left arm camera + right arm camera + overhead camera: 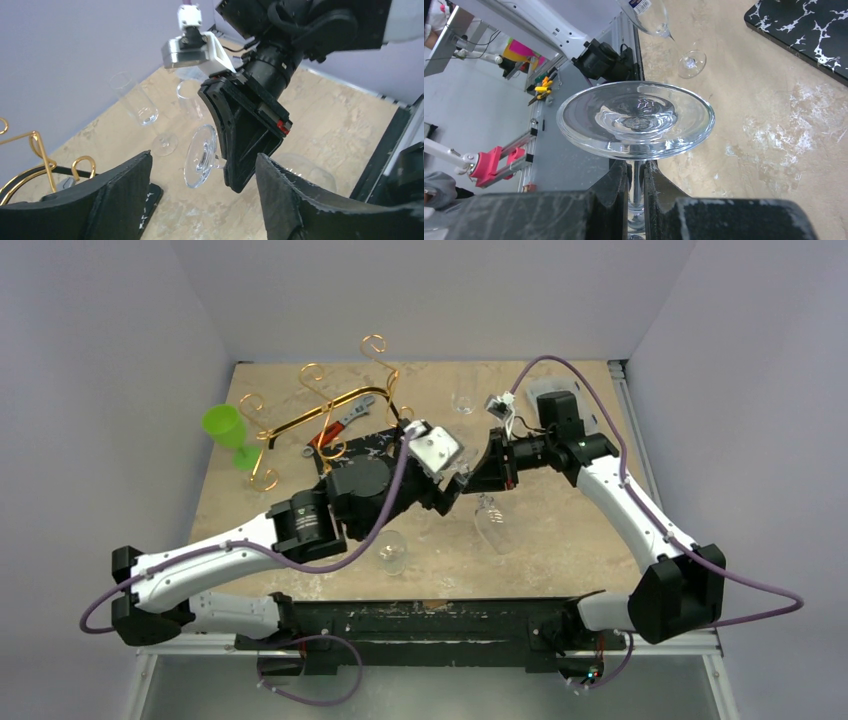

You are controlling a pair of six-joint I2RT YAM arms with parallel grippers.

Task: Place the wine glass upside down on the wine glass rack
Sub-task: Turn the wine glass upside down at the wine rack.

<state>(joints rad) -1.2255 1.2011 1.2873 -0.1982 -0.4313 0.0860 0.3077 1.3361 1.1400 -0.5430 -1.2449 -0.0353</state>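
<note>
My right gripper [636,180] is shut on the thin stem of the clear wine glass [635,120], just under its round foot. In the top view the glass [492,525] hangs in the air over the middle of the table, foot towards the right gripper [472,480], bowl lower. My left gripper [205,200] stands open, its black fingers [120,195] spread either side of the foot [201,156] without touching it. The gold wire wine glass rack [320,410] stands at the back left, apart from both grippers.
A black white-veined board [370,445] lies by the rack with a wrench [345,418] near it. A green plastic goblet [228,430] stands at the left. Other clear glasses [392,552] sit at the back [462,400] and in front of the left arm. A flute [142,107] stands nearby.
</note>
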